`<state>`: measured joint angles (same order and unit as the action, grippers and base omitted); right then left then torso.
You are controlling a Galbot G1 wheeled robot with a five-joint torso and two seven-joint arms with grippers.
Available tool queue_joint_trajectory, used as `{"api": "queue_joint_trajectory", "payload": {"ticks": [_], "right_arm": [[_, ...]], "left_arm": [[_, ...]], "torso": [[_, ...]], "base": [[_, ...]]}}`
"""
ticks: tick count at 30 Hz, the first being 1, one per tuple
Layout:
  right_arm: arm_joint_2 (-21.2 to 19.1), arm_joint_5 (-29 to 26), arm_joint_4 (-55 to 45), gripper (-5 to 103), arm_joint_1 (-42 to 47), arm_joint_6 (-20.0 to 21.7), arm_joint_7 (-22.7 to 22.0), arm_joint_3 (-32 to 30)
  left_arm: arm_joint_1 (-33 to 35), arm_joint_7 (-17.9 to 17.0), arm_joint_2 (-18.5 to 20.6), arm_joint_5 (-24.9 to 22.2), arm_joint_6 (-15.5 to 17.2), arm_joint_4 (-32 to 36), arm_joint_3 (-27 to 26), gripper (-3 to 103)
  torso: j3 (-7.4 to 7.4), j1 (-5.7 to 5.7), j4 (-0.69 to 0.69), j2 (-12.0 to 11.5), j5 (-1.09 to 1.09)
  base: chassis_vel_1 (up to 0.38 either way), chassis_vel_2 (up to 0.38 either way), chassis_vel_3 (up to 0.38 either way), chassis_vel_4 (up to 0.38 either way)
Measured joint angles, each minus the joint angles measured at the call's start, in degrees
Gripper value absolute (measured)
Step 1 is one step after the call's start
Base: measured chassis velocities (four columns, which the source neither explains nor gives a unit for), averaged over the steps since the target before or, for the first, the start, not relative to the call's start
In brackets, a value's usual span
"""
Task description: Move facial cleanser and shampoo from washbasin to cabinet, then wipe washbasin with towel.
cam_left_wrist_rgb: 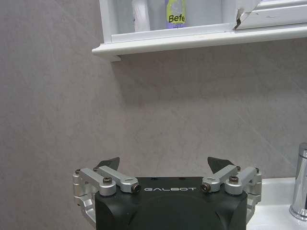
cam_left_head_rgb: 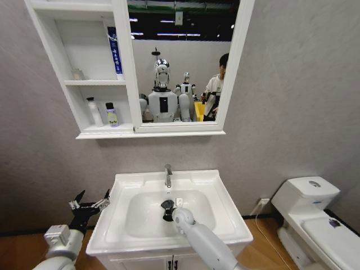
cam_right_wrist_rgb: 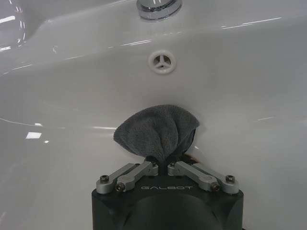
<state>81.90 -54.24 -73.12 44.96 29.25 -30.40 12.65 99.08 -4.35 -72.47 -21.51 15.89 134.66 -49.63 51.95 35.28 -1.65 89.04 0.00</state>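
Right gripper [cam_right_wrist_rgb: 165, 165]: lowered into the bowl of the washbasin [cam_left_head_rgb: 225, 220]; fingers closed tight on the towel [cam_right_wrist_rgb: 157, 133], which is bunched and fanned out ahead of the tips.
Towel: dark grey, pressed against the white bowl surface, just short of the overflow hole [cam_right_wrist_rgb: 162, 62]; seen from the head as a dark clump [cam_left_head_rgb: 167, 206] mid-bowl.
Left gripper [cam_left_wrist_rgb: 165, 165]: held beside the washbasin's left edge, clear of it; fingers spread wide, nothing held.
Tap [cam_left_head_rgb: 167, 175]: chrome, mounted at the back rim, centred.
Cabinet [cam_left_head_rgb: 50, 53]: hung on the wall above, joined to the mirror [cam_left_head_rgb: 183, 62].
Bottom shelf: white bottle [cam_left_head_rgb: 94, 112] and purple-capped bottle [cam_left_head_rgb: 112, 115] stood side by side.
Middle shelf: blue-and-white tube [cam_left_head_rgb: 115, 49] leaned at the right side.
Toilet [cam_left_head_rgb: 315, 219]: on the floor to the right, well apart.
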Motion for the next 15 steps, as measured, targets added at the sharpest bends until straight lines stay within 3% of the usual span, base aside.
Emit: {"api": "queue_joint_trajectory", "payload": {"ticks": [15], "right_arm": [[-5.5,0.7,-4.3,4,3.6,-0.8,-1.6,-6.4]], "left_arm": [[0.0,0.0,0.0,0.0,0.0,0.0,0.0,100]], "torso": [[0.00,0.00,-0.02,0.0,0.01]], "base": [[0.000,0.000,0.000,0.000]]}}
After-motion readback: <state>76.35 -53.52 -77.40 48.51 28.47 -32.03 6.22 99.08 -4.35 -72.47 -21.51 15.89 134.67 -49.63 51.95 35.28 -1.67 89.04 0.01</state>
